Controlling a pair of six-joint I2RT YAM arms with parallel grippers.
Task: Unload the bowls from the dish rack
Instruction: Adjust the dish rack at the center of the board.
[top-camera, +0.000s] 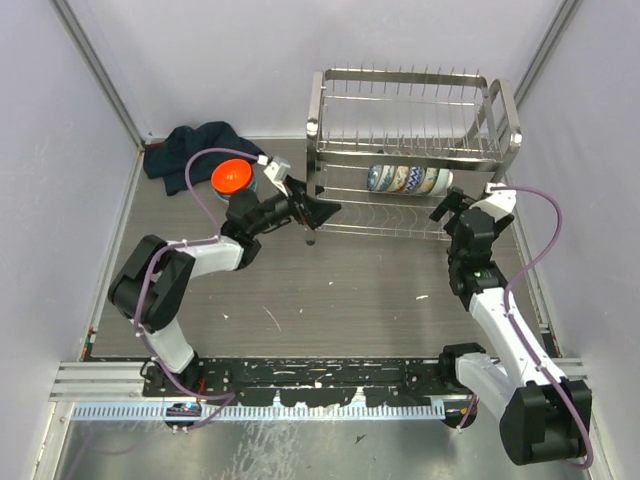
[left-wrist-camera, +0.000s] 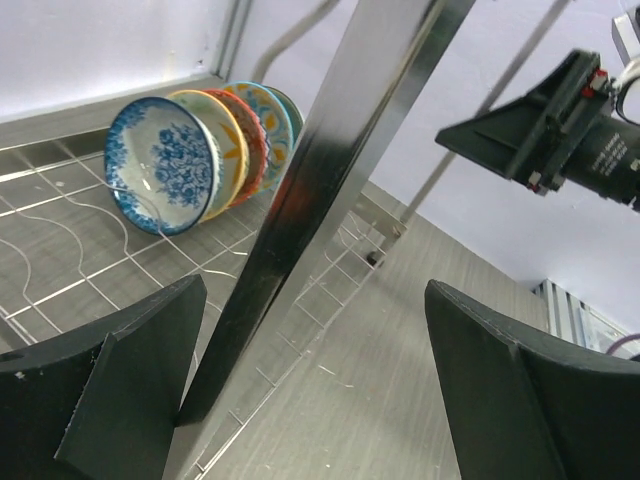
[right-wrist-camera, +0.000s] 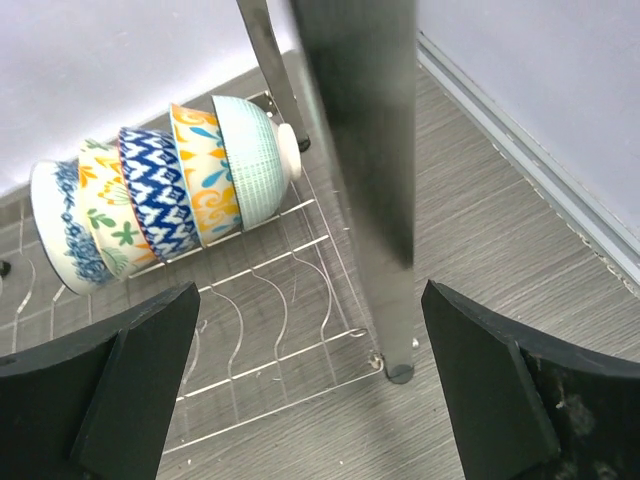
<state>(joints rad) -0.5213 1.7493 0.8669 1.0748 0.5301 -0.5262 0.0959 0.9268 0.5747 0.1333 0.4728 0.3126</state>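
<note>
The silver dish rack stands at the back of the table. Several patterned bowls lean on edge in a row on its lower tier; they show in the left wrist view as bowls and in the right wrist view as bowls. An orange bowl sits on the table left of the rack. My left gripper is open by the rack's front left leg, which crosses between its fingers. My right gripper is open and empty at the rack's right end, near a post.
A dark blue cloth lies bunched at the back left, behind the orange bowl. White walls close in the table on three sides. The right gripper shows across the rack in the left wrist view.
</note>
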